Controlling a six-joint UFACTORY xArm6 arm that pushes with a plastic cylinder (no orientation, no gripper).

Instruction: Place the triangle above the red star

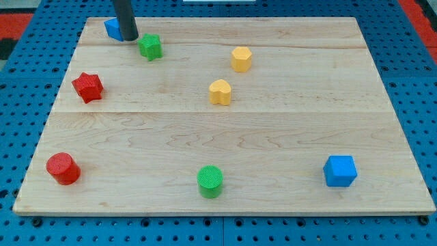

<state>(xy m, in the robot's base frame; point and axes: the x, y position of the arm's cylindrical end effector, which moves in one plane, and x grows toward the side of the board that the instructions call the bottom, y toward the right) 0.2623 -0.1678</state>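
The red star (88,87) lies near the board's left edge, in the upper half. A blue block (113,29), probably the triangle, sits at the top left corner, partly hidden behind the rod. My tip (130,38) rests just right of the blue block and touches or nearly touches it. A green star (150,46) lies just right of the tip. The blue block is above and slightly right of the red star.
A yellow hexagon (241,59) and a yellow heart (220,91) lie near the middle top. A red cylinder (63,168), a green cylinder (210,181) and a blue cube (339,171) lie along the bottom. The wooden board (287,137) sits on blue pegboard.
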